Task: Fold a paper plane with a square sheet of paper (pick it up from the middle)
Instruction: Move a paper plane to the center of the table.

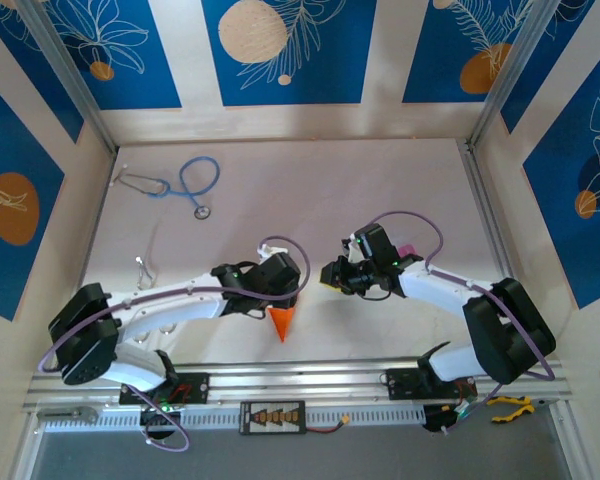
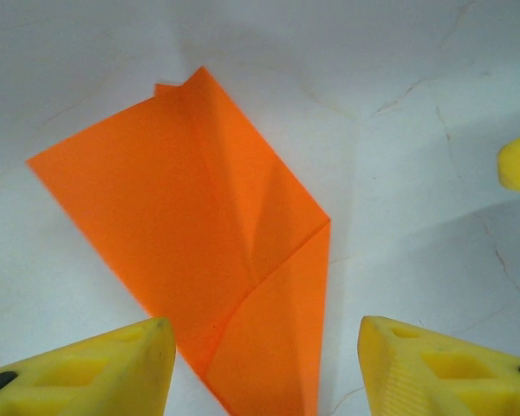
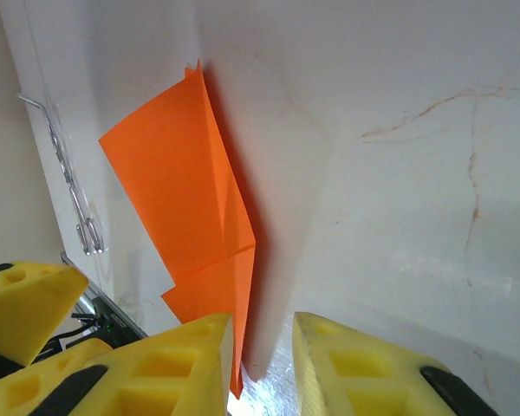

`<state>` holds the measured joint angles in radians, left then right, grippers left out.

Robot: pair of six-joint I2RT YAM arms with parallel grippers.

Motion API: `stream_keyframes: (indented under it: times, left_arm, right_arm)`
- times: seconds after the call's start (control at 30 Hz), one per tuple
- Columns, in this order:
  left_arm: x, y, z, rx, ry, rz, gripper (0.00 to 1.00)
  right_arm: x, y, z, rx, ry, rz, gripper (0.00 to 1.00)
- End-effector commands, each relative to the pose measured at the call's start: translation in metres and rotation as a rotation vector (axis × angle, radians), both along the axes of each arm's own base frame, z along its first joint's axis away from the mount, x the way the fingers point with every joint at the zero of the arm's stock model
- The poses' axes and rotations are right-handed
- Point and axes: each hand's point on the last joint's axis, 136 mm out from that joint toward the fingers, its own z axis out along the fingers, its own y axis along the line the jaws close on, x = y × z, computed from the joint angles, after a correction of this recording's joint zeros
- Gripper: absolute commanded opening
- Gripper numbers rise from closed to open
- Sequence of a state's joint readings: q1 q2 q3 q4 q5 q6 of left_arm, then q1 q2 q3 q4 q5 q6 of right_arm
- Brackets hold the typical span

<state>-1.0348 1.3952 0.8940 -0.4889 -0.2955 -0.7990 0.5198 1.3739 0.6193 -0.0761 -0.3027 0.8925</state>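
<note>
The paper [image 2: 208, 225] lies flat on the table [image 2: 416, 69], partly folded. It is a slanted orange shape with one long crease down it and a layered flap narrowing toward 6 o'clock in the left wrist view. From above, its pointed tip pokes out at 6 o'clock of the left arm's wrist, near the front rail.

The left end effector [image 2: 264, 334] hangs just over that narrow end with its fingers wide apart, one on each side of the paper and clamped on nothing. The right end effector [image 3: 262, 321] sits off at 3 o'clock, apart from the sheet. Its fingers have only a slim gap between them and hold nothing.

The paper looks very light, thin and limp, and probably slick on the smooth table. It would likely slide or buckle if pushed, and a hard pinch would dent it or add a stray crease. The layered area along the crease looks stiffest, so that is the better place to hold or press. The single-layer corner at 10 o'clock would probably flop. Pinning one side while working the other seems wise.
</note>
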Motion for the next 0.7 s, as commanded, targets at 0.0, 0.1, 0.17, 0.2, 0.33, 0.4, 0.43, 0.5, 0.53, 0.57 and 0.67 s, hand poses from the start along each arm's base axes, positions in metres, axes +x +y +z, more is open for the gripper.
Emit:
stream_keyframes:
  times: [0.0, 0.1, 0.17, 0.2, 0.33, 0.4, 0.43, 0.5, 0.53, 0.57, 0.67]
  left_arm:
    - [-0.003, 0.024, -0.006, 0.015, 0.005, 0.068, 0.6]
    - [-0.006, 0.033, -0.017, -0.033, 0.044, 0.102, 0.61]
    - [-0.008, 0.033, -0.022, -0.072, 0.067, 0.106, 0.61]
    - [-0.009, 0.033, -0.025, -0.087, 0.081, 0.11, 0.6]
    - [-0.01, 0.039, -0.034, -0.108, 0.112, 0.13, 0.6]
    - [-0.009, 0.041, -0.038, -0.133, 0.13, 0.14, 0.57]
    - [-0.009, 0.042, -0.039, -0.143, 0.135, 0.143, 0.57]
    - [-0.006, 0.04, -0.04, -0.183, 0.147, 0.141, 0.56]
    - [-0.005, 0.038, -0.041, -0.203, 0.154, 0.139, 0.56]
    - [-0.004, 0.038, -0.042, -0.218, 0.159, 0.142, 0.55]
    - [0.0, 0.037, -0.043, -0.254, 0.166, 0.149, 0.55]
  right_arm:
    - [-0.007, 0.01, 0.011, 0.046, -0.016, 0.051, 0.26]
    - [-0.01, 0.02, 0.01, 0.039, -0.008, 0.086, 0.26]
    - [-0.012, 0.026, 0.006, 0.03, 0.008, 0.105, 0.26]
    - [-0.014, 0.03, 0.003, 0.027, 0.016, 0.115, 0.26]
    - [-0.017, 0.04, -0.009, 0.006, 0.054, 0.132, 0.26]
    - [-0.017, 0.045, -0.015, -0.001, 0.071, 0.139, 0.26]
    - [-0.018, 0.047, -0.017, 0.002, 0.076, 0.146, 0.27]
    - [-0.019, 0.053, -0.02, 0.01, 0.086, 0.162, 0.27]
    - [-0.019, 0.056, -0.021, 0.009, 0.089, 0.168, 0.27]
    - [-0.018, 0.058, -0.023, 0.005, 0.092, 0.175, 0.27]
    - [-0.018, 0.063, -0.027, 0.009, 0.105, 0.187, 0.27]
